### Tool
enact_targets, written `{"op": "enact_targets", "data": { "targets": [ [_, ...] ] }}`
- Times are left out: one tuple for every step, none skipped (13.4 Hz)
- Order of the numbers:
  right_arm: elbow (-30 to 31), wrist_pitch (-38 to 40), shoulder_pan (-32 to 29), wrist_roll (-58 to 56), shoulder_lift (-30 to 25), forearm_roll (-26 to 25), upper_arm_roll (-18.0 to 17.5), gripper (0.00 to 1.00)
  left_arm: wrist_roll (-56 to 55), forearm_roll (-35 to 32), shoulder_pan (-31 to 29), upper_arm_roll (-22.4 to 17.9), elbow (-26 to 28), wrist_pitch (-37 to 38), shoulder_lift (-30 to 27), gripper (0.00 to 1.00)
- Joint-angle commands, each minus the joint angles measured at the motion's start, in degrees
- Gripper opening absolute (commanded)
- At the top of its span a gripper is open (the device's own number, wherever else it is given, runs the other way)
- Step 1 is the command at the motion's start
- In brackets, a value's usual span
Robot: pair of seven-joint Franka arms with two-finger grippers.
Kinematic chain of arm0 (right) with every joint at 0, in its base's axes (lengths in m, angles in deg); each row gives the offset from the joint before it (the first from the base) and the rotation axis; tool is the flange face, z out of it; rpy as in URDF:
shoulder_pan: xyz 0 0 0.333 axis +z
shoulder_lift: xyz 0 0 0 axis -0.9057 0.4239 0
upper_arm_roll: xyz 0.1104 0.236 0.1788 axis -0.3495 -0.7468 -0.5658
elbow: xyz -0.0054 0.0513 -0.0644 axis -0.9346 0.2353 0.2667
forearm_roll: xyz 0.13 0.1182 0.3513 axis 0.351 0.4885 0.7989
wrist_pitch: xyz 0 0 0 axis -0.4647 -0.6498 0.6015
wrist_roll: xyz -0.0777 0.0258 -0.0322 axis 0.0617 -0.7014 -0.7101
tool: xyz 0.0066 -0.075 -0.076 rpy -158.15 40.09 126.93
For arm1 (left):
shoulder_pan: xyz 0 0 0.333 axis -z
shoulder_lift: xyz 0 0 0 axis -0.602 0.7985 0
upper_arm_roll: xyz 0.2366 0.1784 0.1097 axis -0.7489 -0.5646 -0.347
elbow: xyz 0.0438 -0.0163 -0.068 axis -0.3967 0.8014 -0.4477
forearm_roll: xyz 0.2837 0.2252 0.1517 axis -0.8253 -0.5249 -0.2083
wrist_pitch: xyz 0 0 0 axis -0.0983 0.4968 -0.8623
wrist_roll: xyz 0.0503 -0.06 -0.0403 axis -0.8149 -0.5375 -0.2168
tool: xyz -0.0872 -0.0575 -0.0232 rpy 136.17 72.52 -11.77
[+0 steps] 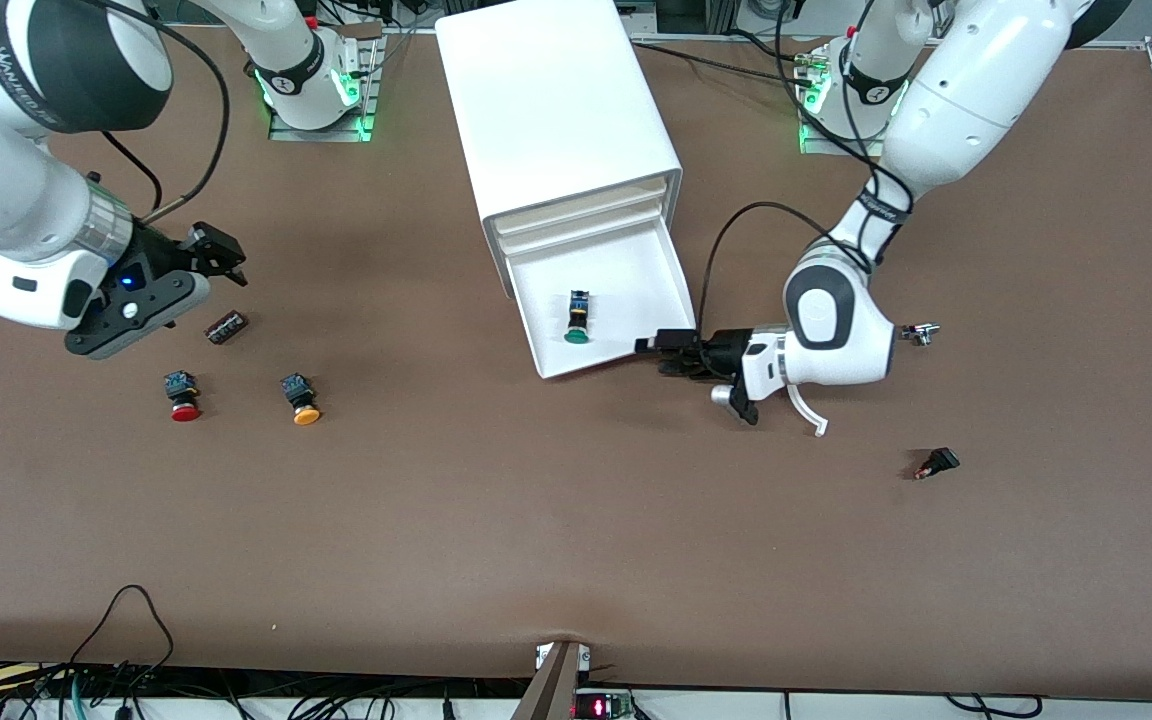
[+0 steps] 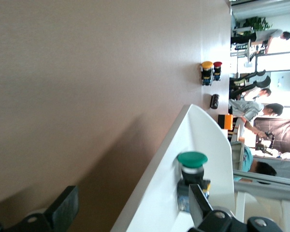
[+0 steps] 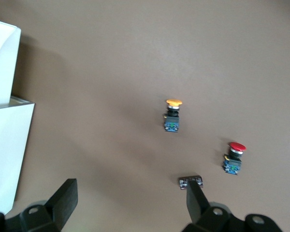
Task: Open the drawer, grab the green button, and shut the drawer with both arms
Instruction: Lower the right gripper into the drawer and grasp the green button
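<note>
The white cabinet (image 1: 556,100) stands at the middle of the table's robot side. Its bottom drawer (image 1: 626,265) is pulled out. The green-capped button (image 1: 577,320) lies on its side in it. My left gripper (image 1: 658,352) is open at the drawer's front corner toward the left arm's end. In the left wrist view the drawer's wall (image 2: 159,193) runs between the fingers of my left gripper (image 2: 130,208), with the button (image 2: 192,169) just inside one finger. My right gripper (image 1: 216,250) is open and empty, in the air over the right arm's end of the table.
A red-capped button (image 1: 183,395), an orange-capped button (image 1: 301,398) and a small black part (image 1: 226,328) lie below my right gripper (image 3: 130,198). A small metal part (image 1: 921,333) and a black part (image 1: 939,463) lie toward the left arm's end.
</note>
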Motion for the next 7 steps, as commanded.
{"op": "enact_targets", "data": {
  "targets": [
    [-1.6, 0.8, 2.7, 5.2, 2.2, 4.1, 0.5, 1.00, -2.9, -11.1, -5.3, 0.1, 3.1, 4.3, -5.3, 1.00],
    [-1.6, 0.5, 3.4, 8.5, 2.6, 4.5, 0.5, 1.00, -4.8, -18.6, -6.9, 0.0, 3.1, 4.9, -7.2, 1.00],
    [-1.6, -0.5, 5.2, 11.1, 3.0, 4.6, 0.5, 1.00, -7.2, -26.6, -8.6, 0.1, 3.0, 5.1, -9.5, 1.00],
    [-1.6, -1.9, 7.0, 13.6, 3.5, 4.5, 0.5, 1.00, -9.9, -31.9, -10.3, 0.1, 2.7, 7.6, -11.5, 1.00],
    [-1.6, -3.2, 9.1, 16.7, 3.9, 4.5, 0.5, 1.00, -12.3, -35.0, -11.3, 0.0, 2.2, 10.7, -13.2, 1.00],
    [-1.6, -4.3, 10.7, 19.8, 4.8, 4.5, 0.5, 1.00, -14.4, -37.7, -12.2, -0.1, 2.2, 12.0, -15.8, 1.00],
    [-1.6, -5.6, 12.6, 23.4, 5.7, 4.6, 0.5, 1.00, -16.6, -42.2, -12.6, -0.2, 2.2, 13.4, -18.1, 1.00]
  ]
}}
